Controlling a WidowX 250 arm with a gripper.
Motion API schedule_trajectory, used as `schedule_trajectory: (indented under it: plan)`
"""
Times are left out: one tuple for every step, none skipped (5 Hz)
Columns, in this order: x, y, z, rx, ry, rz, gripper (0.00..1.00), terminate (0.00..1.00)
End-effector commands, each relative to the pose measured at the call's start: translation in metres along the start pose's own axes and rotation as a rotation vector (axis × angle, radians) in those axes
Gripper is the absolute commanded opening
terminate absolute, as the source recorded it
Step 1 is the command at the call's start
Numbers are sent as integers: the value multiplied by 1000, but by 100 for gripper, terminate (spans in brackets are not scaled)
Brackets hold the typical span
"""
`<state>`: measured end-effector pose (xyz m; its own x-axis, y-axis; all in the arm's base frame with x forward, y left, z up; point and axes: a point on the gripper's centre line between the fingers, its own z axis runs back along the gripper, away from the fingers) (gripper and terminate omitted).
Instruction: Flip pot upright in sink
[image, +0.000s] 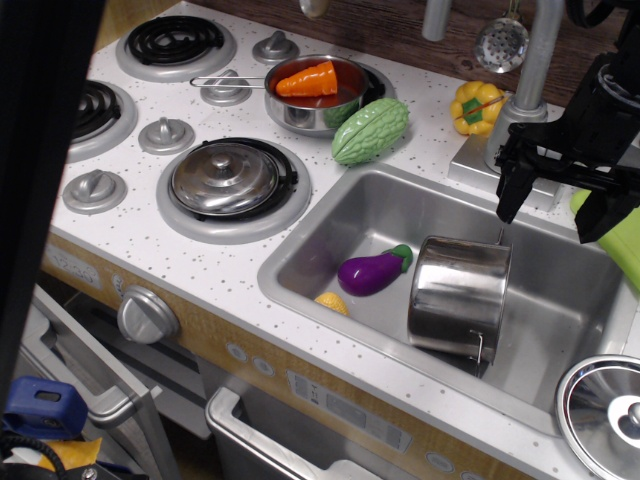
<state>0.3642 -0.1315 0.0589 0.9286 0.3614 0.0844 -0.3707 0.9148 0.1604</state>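
Observation:
The shiny steel pot (460, 295) lies tipped over in the sink (570, 300), right of centre. Its rim, with a thin wire handle (481, 349) at the front, points toward the sink's right wall. My black gripper (550, 205) hangs above the sink's back edge, just behind and above the pot and apart from it. Its two fingers (509, 195) are spread and hold nothing. A purple eggplant (372, 272) lies just left of the pot.
A yellow piece (332, 302) lies in the sink's front left. The grey faucet column (535, 70) stands behind my gripper. A green object (625, 235) is at the right edge. A steel lid (610, 405) sits front right. A pan with a carrot (320, 90), a green gourd (370, 130) and a yellow pepper (477, 105) sit on the counter.

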Motion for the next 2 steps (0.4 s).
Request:
schedule_trajectory:
  plan:
    - [0, 0, 0, 0, 0, 0, 100, 0]
    - [2, 3, -3, 77, 4, -8, 100, 0]
